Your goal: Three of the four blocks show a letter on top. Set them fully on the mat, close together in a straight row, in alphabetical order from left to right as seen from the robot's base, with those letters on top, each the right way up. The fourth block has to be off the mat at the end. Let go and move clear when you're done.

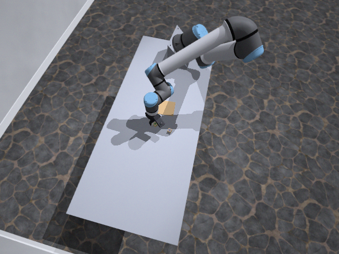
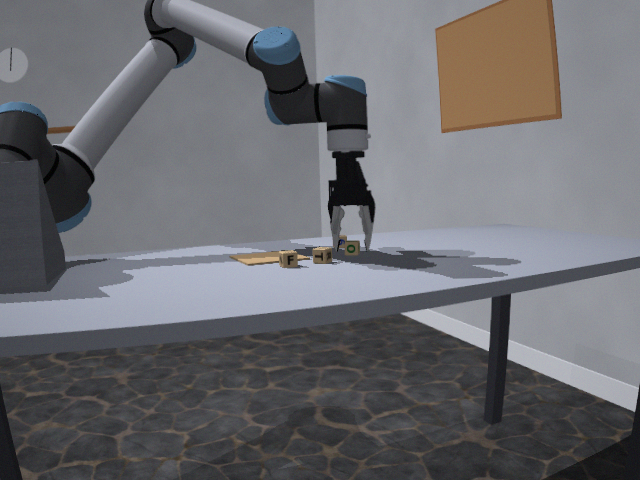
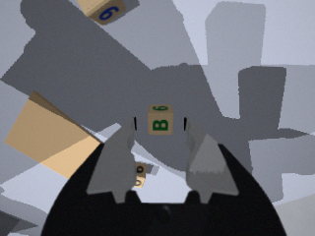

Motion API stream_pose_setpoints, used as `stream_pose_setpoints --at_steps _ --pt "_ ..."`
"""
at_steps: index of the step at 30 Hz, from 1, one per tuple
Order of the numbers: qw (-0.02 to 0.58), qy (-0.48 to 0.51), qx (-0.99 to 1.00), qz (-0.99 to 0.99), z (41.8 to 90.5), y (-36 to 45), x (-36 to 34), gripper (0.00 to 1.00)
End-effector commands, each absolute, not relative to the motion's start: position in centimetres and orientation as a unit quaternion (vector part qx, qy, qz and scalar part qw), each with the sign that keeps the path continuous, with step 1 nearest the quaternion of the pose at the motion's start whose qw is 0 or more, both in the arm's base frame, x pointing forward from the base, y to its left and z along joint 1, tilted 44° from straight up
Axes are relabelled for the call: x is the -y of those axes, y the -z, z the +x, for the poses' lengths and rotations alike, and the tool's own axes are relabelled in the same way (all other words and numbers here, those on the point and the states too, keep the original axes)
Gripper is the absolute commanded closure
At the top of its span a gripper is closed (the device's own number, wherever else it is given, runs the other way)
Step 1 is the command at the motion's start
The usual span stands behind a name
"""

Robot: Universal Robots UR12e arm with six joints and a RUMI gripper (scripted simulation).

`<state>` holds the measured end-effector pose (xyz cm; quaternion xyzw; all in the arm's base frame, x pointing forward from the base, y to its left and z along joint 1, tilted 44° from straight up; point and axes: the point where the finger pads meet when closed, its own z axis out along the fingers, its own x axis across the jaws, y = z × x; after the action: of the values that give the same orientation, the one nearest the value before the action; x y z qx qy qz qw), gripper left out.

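Note:
A wooden block with a green B on top [image 3: 160,119] stands on the table in the arm's shadow, off the mat. It also shows in the exterior view [image 2: 352,248] and the top view [image 1: 155,124]. My gripper [image 3: 159,118] is open, low over the table, one finger on each side of this block with a small gap on both sides [image 2: 352,241]. The tan mat [image 3: 51,135] lies flat to the left in the wrist view [image 1: 167,108]. A block with a blue mark [image 3: 104,9] lies farther off. An F block [image 2: 287,258] and another block [image 2: 322,254] stand by the mat's edge.
The robot base [image 2: 25,227] stands at the table's end. A block [image 1: 169,131] sits apart to the right of the gripper in the top view. A small block [image 3: 140,174] shows partly behind the left finger in the wrist view.

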<state>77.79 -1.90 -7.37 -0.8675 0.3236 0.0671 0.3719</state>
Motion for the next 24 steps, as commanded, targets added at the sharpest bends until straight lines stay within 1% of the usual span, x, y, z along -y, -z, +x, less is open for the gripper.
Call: stream_pose_setpoints --at_steps 1,20,21,24 --pt "0.372 -0.066 -0.324 -0.868 77.9 7.59 1.72 0.6" --pt "0.372 -0.066 -0.324 -0.868 77.93 7.74 1.57 0.6" --pt "0.372 -0.066 -0.324 -0.868 77.93 7.74 1.57 0.72" --pt "0.372 -0.066 -0.324 -0.868 77.93 7.74 1.57 0.72"
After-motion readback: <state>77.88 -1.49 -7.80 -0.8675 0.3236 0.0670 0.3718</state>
